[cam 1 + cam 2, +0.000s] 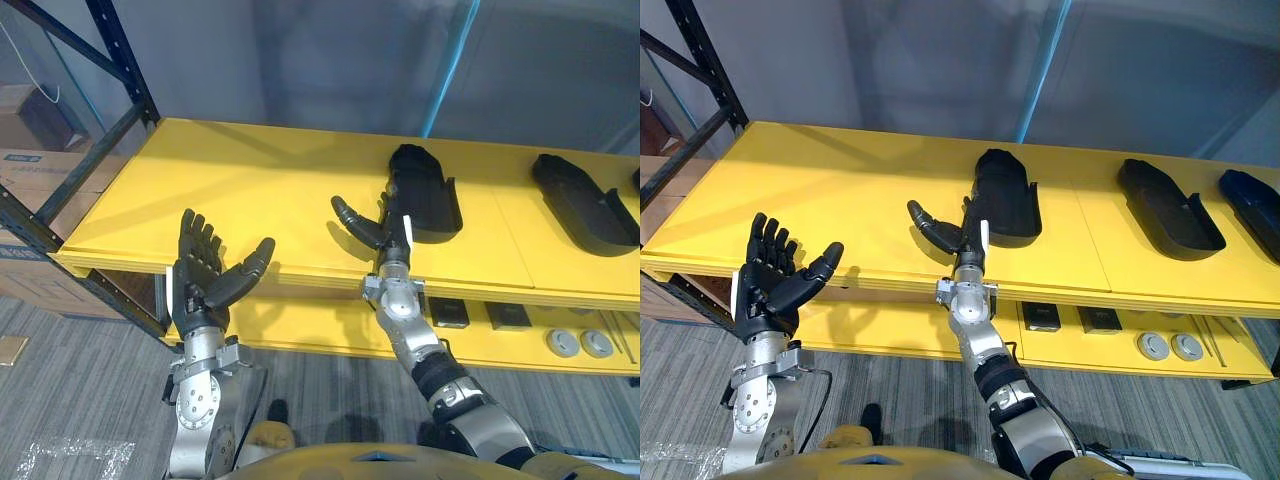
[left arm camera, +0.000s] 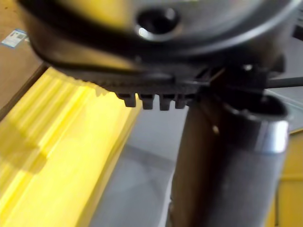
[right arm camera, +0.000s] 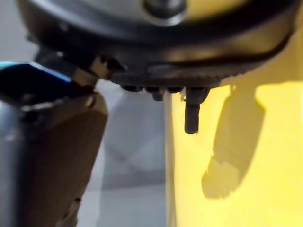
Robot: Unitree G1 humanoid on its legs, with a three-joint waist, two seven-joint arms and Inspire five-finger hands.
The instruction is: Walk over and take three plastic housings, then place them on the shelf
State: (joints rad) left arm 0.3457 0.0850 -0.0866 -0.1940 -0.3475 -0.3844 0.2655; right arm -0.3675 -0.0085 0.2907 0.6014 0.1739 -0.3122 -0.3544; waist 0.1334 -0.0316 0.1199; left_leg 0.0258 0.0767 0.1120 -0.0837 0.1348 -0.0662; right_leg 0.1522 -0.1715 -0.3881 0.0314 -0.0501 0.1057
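Three black plastic housings lie on the yellow shelf (image 1: pixel 260 190): one in the middle (image 1: pixel 1005 195), a second to the right (image 1: pixel 1170 215), and a third at the far right edge (image 1: pixel 1252 205). My right hand (image 1: pixel 388 228) is over the shelf's front part, against the left side of the middle housing. Its fingers are straight and its thumb is spread to the left, holding nothing. My left hand (image 1: pixel 205 270) is raised in front of the shelf's edge, palm up and open, empty.
A lower yellow shelf holds small black boxes (image 1: pixel 449 312) and grey round parts (image 1: pixel 580 343). A dark rack upright (image 1: pixel 120 60) with diagonal braces stands at the left, with cardboard boxes (image 1: pixel 30 170) behind it. Grey carpet lies below.
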